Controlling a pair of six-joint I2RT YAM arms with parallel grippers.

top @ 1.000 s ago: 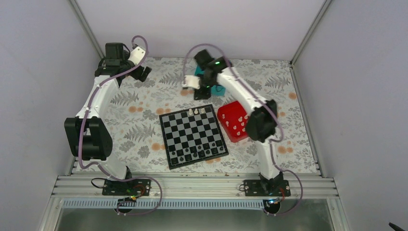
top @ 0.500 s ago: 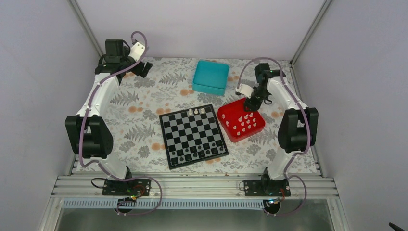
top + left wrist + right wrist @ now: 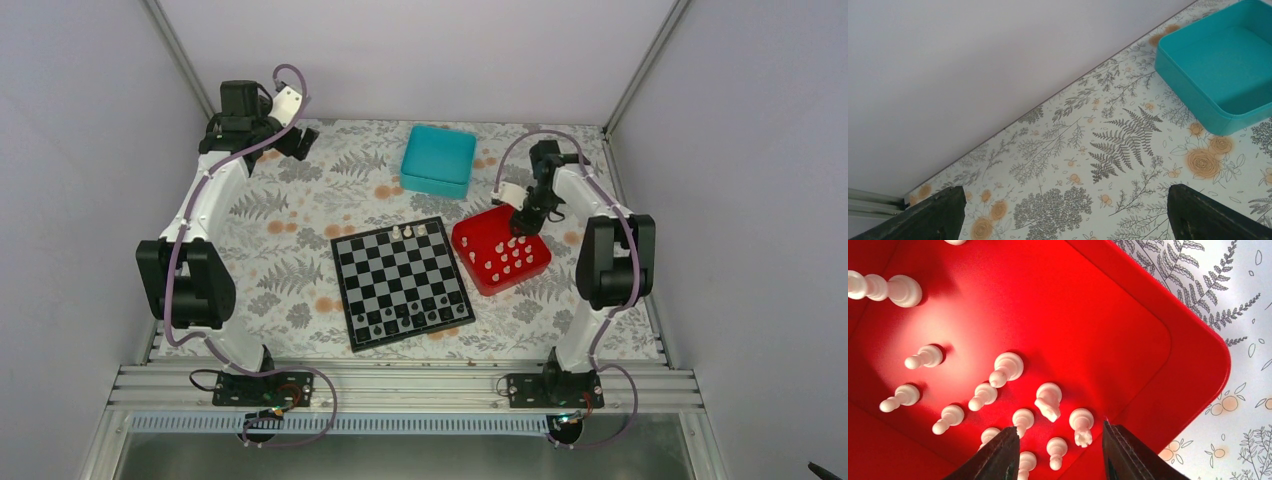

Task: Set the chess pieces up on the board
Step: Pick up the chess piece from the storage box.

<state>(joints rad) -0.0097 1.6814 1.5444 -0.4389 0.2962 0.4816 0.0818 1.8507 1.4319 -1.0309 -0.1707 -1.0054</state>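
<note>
The black and light-grey board [image 3: 404, 280] lies mid-table with three white chess pieces [image 3: 408, 231] on its far edge and dark pieces along its near rows. Several more white chess pieces [image 3: 505, 258] stand in the red tray [image 3: 471, 235]. My right gripper [image 3: 519, 224] hangs low over the tray's far corner. In the right wrist view the right gripper [image 3: 1060, 439] is open, its jaws standing either side of a white rook [image 3: 1081, 426] and a pawn [image 3: 1055, 446], touching neither. My left gripper [image 3: 298, 144] is open and empty at the far left, its fingers [image 3: 933, 215] wide apart over the cloth.
A teal box [image 3: 439, 159] sits behind the board, its open inside [image 3: 1228, 65] showing in the left wrist view. A knight [image 3: 1048, 400] and several pawns crowd the tray's red floor [image 3: 1083, 315] near its raised wall [image 3: 1168, 305]. Floral cloth [image 3: 290, 250] covers the table.
The right arm has swung from above the board's far edge across to the red tray and come down over the white pieces, its jaws narrowing a little. The left arm has hardly moved.
</note>
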